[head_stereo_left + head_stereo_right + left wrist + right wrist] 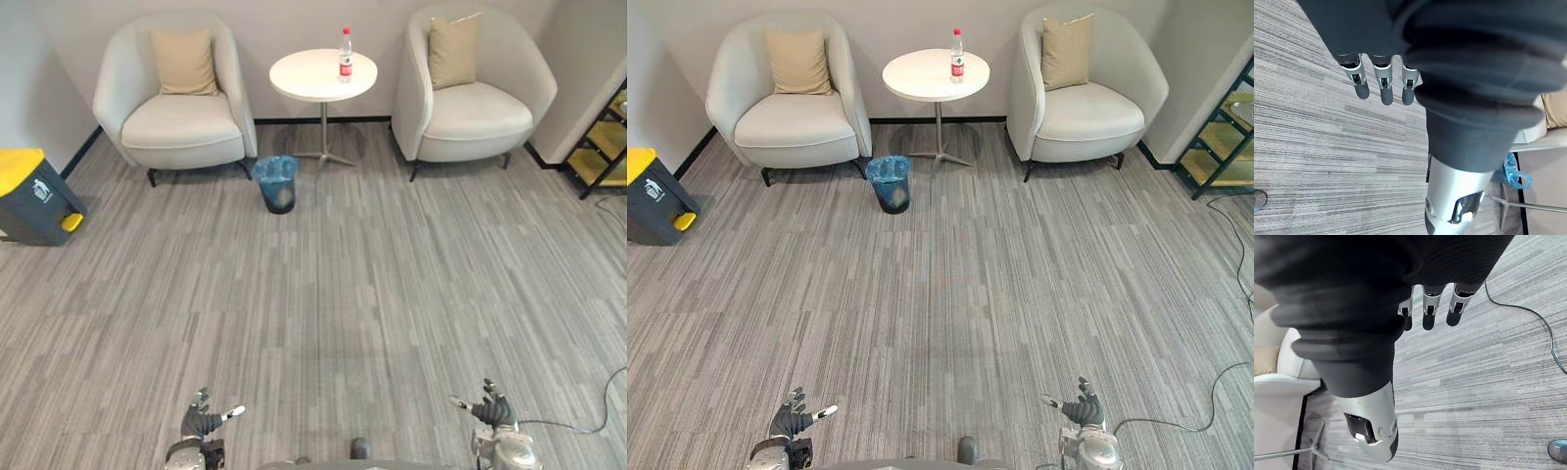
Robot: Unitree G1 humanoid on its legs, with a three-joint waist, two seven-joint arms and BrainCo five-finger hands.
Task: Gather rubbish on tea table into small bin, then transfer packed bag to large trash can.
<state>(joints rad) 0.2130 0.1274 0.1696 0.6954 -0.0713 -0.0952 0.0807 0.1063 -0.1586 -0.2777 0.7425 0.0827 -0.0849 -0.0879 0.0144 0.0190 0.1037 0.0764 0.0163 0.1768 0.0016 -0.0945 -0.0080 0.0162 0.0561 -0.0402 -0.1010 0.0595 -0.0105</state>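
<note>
Bottle (pixel 345 54), red-labelled, stands upright on the round white table (pixel 304 80), near its right rim.

Left eye view: 2 pale armchairs flank the table, the left chair (pixel 181 132) and the right chair (pixel 475 117), each against the back wall with 1 tan cushion (pixel 182 61). The bin (pixel 276 183), lined with a blue bag, stands on the floor just in front of the table, toward its left. The grey, yellow-lidded can (pixel 34 196) sits far to the table's left by the wall; a shelf (pixel 602 147) stands far to its right. Grey striped carpet (pixel 343 294) runs from the table toward the robot. The left hand (pixel 203 421) and right hand (pixel 493 411) hang well in front of the table, both spread and holding nothing.

Right eye view: the bin stands just beside the table's foot (pixel 939 157).

Left wrist view: straight fingers (pixel 1382 83) over carpet, nothing in them; the bin's blue bag shows beside the table's foot.

Right wrist view: straight, unloaded fingers (pixel 1427 308) over carpet, with a chair and the table's foot beyond.
</note>
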